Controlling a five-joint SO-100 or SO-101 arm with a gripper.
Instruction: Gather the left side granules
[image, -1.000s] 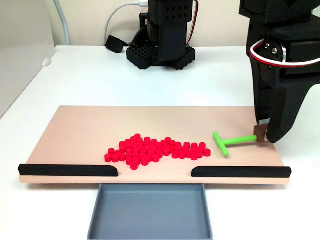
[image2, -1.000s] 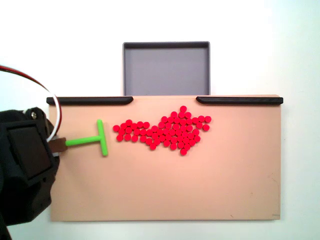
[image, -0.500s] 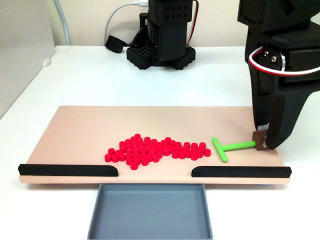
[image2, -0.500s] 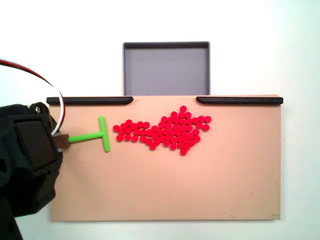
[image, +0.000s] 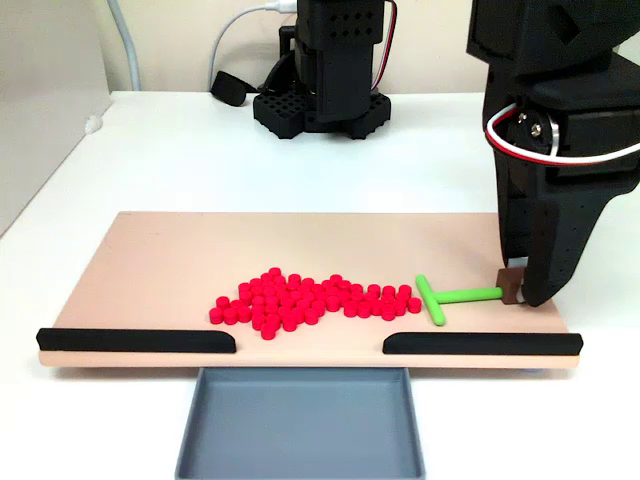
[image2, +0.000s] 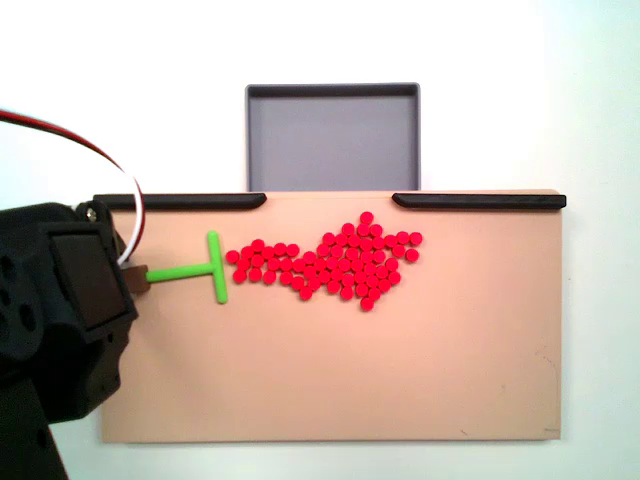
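The red granules (image: 310, 300) lie in one loose pile on the tan board (image: 180, 260), and the pile of granules (image2: 330, 265) stretches across the board (image2: 400, 380) behind the two black strips. A green T-shaped pusher (image: 448, 296) lies just right of the pile, its crossbar close to the nearest granules. My gripper (image: 516, 290) is shut on the end of the pusher's stem. From above, the pusher (image2: 195, 270) sits left of the pile with the gripper (image2: 138, 278) at its stem end.
Two black strips (image: 135, 341) (image: 482, 343) line the board's front edge with a gap between them. A grey tray (image: 300, 420) sits below that gap. A black robot base (image: 322, 95) and cable stand at the back of the white table.
The gripper has carried the green pusher toward the pile and slightly toward the strips. The crossbar now stands close to the nearest granules. The pile has not moved.
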